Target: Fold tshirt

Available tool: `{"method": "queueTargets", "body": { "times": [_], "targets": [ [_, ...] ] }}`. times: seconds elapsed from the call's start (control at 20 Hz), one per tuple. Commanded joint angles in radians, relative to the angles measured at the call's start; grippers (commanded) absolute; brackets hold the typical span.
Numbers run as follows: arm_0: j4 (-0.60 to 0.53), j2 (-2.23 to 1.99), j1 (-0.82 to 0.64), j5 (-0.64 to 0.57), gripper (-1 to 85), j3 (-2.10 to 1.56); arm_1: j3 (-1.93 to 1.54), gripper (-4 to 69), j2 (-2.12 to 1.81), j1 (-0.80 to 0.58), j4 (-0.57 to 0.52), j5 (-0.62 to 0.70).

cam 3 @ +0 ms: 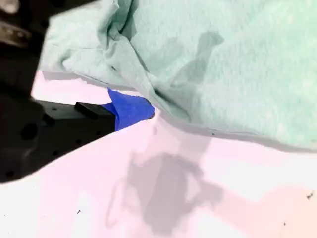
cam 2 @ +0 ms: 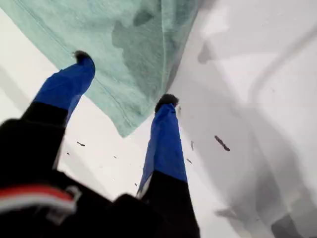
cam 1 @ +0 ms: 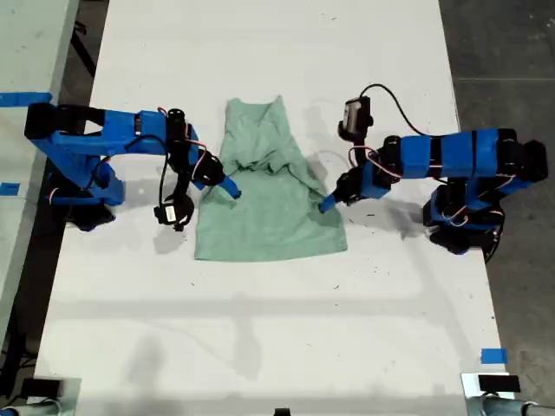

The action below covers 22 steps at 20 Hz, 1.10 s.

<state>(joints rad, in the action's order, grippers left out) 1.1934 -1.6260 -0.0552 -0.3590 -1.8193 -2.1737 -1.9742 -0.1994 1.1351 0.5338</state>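
Over on the exterior view's left, my second gripper (cam 1: 231,187) reached in from its blue arm and met the left edge of the tshirt (cam 1: 269,217) about halfway down its length. In its own wrist view one blue finger (cam 3: 130,110) poked out from under a bunched, lifted fold of the mint cloth (cam 3: 237,64); I could not tell whether the jaws were pinched on it or apart. The tshirt lay on the white table (cam 1: 260,329) between the two arms, rumpled and partly folded in at its far half, flatter at its near hem. At its right edge sat my first gripper (cam 1: 328,204), jaws spread wide and gripping nothing, a pointed corner of cloth (cam 2: 124,29) lying between the two fingertips (cam 2: 124,79).
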Motion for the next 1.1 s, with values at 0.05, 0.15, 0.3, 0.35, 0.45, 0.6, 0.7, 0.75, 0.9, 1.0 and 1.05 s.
{"method": "queueTargets", "body": {
  "times": [0.05,0.15,0.3,0.35,0.45,0.6,0.7,0.75,0.9,1.0,1.05],
  "targets": [
    [-0.017,-0.058,0.015,0.011,30.8,0.017,0.02,23.6,0.107,0.014,-0.112,0.032],
    [-0.018,-0.058,0.02,0.012,30.5,0.017,-0.003,21.7,0.181,0.005,-0.196,0.048],
    [-0.026,-0.058,0.032,0.012,29.8,0.017,-0.052,14.4,0.27,-0.034,-0.276,0.058],
    [-0.028,-0.058,0.034,0.017,29.8,0.017,-0.037,11.7,0.298,-0.035,-0.276,0.064],
    [-0.028,-0.058,0.035,0.02,29.7,0.015,-0.02,4.1,0.311,-0.032,-0.273,0.071],
    [-0.028,-0.063,0.035,0.02,29.6,0.015,-0.014,-2.1,0.313,-0.028,-0.264,0.063],
    [-0.025,-0.067,0.035,0.017,29.4,0.015,0.006,-2.1,0.311,-0.015,-0.225,0.044],
    [-0.023,-0.069,0.035,0.017,29.4,0.015,0.026,-2.1,0.307,-0.006,-0.19,0.041],
    [-0.021,-0.072,0.037,0.018,29.4,0.012,0.167,-2.2,0.304,0.025,-0.018,0.026],
    [-0.021,-0.072,0.035,0.015,29.4,0.012,0.29,-2.2,0.319,0.043,0.092,0.003],
    [-0.021,-0.074,0.035,0.017,29.4,0.012,0.368,-2.3,0.341,0.051,0.147,-0.012]
  ]
}}
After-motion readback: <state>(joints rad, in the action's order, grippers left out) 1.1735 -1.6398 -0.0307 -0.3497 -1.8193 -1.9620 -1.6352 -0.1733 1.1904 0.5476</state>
